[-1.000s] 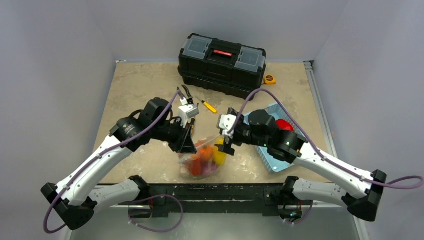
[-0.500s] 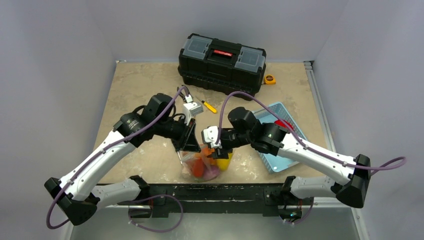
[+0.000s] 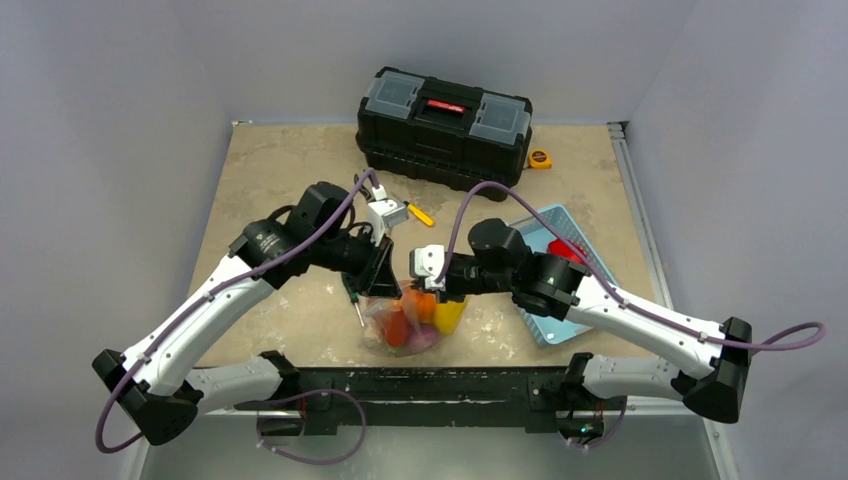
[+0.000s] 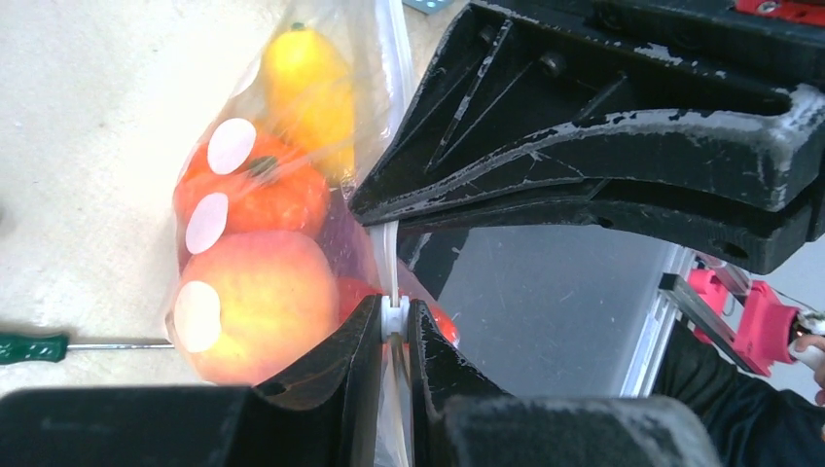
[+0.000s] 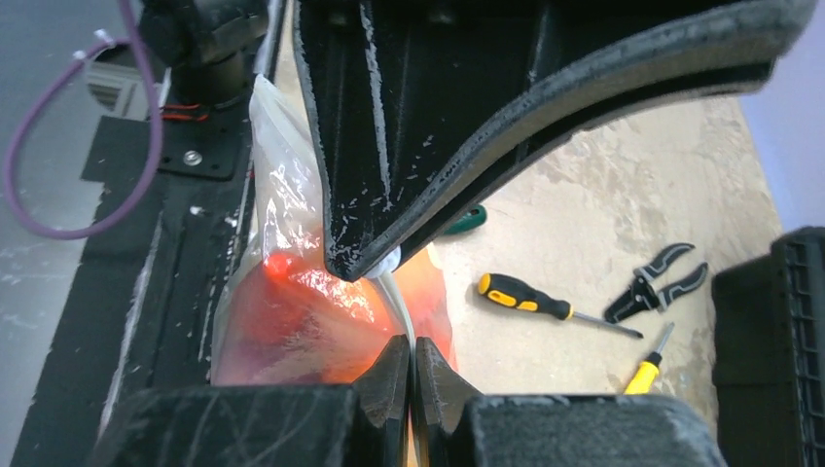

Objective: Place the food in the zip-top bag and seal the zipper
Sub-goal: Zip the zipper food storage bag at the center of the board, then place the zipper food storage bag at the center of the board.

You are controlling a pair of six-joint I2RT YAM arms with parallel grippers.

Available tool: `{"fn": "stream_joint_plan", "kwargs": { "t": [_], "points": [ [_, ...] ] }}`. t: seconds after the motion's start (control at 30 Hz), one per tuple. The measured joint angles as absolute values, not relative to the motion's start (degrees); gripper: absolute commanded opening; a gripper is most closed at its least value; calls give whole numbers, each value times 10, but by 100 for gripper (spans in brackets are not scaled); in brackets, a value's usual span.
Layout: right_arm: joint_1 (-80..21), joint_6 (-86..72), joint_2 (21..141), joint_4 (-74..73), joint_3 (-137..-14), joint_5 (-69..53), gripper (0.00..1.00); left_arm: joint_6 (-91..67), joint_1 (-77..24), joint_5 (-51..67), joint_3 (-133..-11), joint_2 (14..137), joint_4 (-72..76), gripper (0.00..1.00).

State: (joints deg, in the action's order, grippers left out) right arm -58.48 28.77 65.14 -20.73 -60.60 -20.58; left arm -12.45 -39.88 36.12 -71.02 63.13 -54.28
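Table [image 3: 280, 180]: bag [image 3: 405, 325] is at the near edge, between the two arms, stuffed with food [image 4: 258, 292] — peach, orange and yellow pieces show behind the dotted face. Left gripper [image 4: 394, 321] is nearly closed, fingers pinching the zipper [image 4: 391, 268]. Right gripper [image 5: 410, 355] is clamped fully shut on that strip just beside the left one — tips almost touching. Green screwdriver [image 4: 29, 347] lies on the table beside the bag.

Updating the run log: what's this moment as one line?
step: sealing | left gripper: shut on zipper | right gripper: shut on zipper | food: inside bag
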Motion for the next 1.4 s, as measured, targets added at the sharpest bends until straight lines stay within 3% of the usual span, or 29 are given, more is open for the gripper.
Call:
{"fn": "stream_joint_plan", "kwargs": {
  "t": [0.37,0.57,0.6,0.77,0.87,1.13,1.4],
  "points": [
    [-593,261,633,-151,-526,-10,0,-111,-399,296,-724,629,-580,0],
    [-596,248,616,-145,-517,26,0,-108,-399,265,-724,602,-590,0],
    [-596,248,613,-144,-517,26,0,-108,-399,263,-724,597,-590,3],
    [-595,241,614,-150,-522,24,0,-117,-399,237,-726,584,-600,50],
    [-584,236,631,-165,-535,31,0,-138,-399,190,-726,572,-630,70],
    [-581,212,656,-167,-540,26,0,-203,-399,-22,-751,479,-687,76],
    [-587,167,728,-149,-566,-24,0,-230,-399,-102,-755,347,-690,76]
  ]
}}
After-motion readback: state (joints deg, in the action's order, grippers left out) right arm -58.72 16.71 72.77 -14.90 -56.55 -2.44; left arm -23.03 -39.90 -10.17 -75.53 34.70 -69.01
